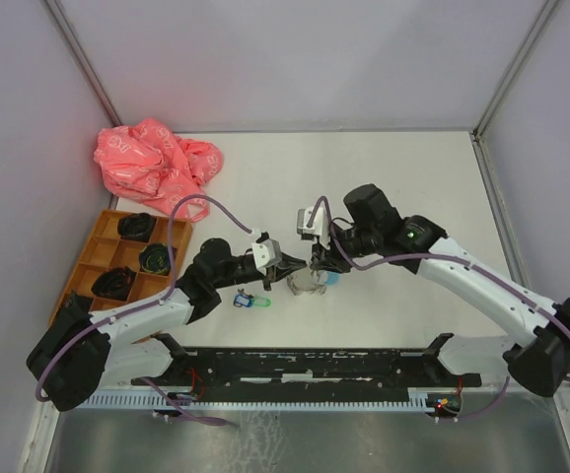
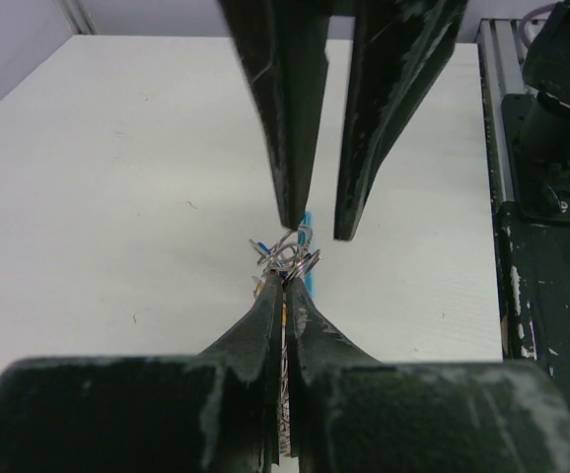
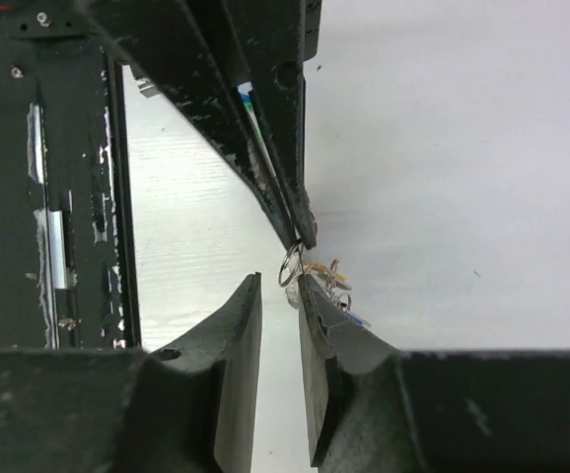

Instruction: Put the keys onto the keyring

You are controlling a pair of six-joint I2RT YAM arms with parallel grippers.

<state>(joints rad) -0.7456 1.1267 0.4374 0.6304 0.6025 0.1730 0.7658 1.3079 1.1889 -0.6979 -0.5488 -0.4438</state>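
Pinching tight over the middle of the bench [image 1: 393,177], the left end effector [image 2: 285,288] has its two scuffed, matt-black tapered fingers pressed together on a thin, ribbed strip of metal. This looks like the beaded chain of the keyring [image 1: 310,283]. The rest of that loop hangs below the fingertips as a greyish oval above the white surface, with a light-blue curved piece at its right side. Just past the left fingertips sits a tangle of small silvery wire rings [image 2: 287,258], round and glossy, with a sliver of bright blue beside them.

Facing it tip to tip, the right end effector [image 3: 280,284] has its jaws apart and nothing between them. Its worn, wedge-shaped fingers flank the rings without clearly touching them, and one small ring stands just above the gap.

Two keys [image 1: 250,301] with smooth plastic tags, one blue and one green, lie on the bench just beside the left arm's wrist, apart from the keyring.

Further back on the left lies a crumpled pink plastic bag [image 1: 155,163], shiny and creased. Nearer is an orange divided tray [image 1: 93,251] whose square compartments hold dark coiled loops [image 1: 154,258]. The bench top is plain white with a faint grain, enclosed by pale walls.
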